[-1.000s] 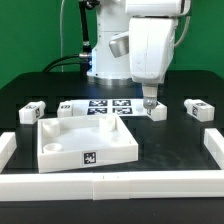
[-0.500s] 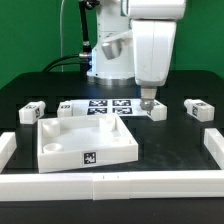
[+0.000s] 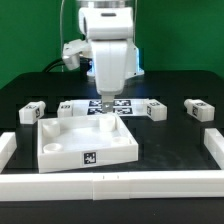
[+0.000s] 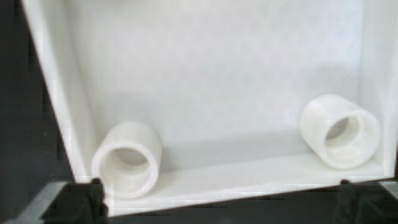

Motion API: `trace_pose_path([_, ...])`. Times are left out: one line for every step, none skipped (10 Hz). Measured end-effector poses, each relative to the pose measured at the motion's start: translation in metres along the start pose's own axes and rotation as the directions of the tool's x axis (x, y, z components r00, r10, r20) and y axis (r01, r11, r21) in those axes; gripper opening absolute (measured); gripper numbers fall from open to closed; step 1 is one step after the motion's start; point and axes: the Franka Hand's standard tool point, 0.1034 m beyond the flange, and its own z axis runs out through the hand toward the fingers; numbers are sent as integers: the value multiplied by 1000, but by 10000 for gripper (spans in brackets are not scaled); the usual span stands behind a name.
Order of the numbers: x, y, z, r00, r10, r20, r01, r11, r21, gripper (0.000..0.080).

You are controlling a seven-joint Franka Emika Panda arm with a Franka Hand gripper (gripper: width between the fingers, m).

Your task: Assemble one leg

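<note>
Four small white legs with tags lie on the black table in the exterior view: one at the left (image 3: pixel 33 111), one left of the arm, one just right of the arm (image 3: pixel 153 110), one at the far right (image 3: pixel 197 109). The large white panel (image 3: pixel 60 150) lies in front. My gripper (image 3: pixel 107 104) hangs over the panel's back rim, open and empty, apart from every leg. In the wrist view the panel's inside (image 4: pixel 214 70) fills the picture with two round sockets (image 4: pixel 128 155) (image 4: pixel 338 128). My gripper (image 4: pixel 219 205) has its dark fingertips (image 4: pixel 75 200) wide apart at the panel's rim.
The marker board (image 3: pixel 85 107) lies behind the panel, partly under the gripper. A low white rail runs along the front (image 3: pixel 110 186) and both sides (image 3: pixel 8 148) (image 3: pixel 214 148) of the table.
The arm has swung toward the exterior view's left, from above the leg right of centre to above the panel's back rim. That leg stays on the table.
</note>
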Motion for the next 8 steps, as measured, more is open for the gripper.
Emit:
trace_pose_path([1,0,0,1000,-1,0,1,1000,0,650])
trace_pose_path([0,-1,1,1000,1,0,-1,1000,1,650])
trace_pose_path([0,-1,1,1000,1,0,-1,1000,1,650])
trace_pose_path([-1,-1,1,1000,-6,-1,6,1000,3,650])
trace_pose_path([-4,-5,2,1000,-25,-5,25,1000,10,650])
trace_pose_path([-13,-23,8,1000,-16,-22,16,1000,26,650])
trace_pose_path([-24,-45,16,999,-36,-37,38,998,51,650])
trace_pose_path([-36,-63,26,997,-65,-49,68,995,68,650])
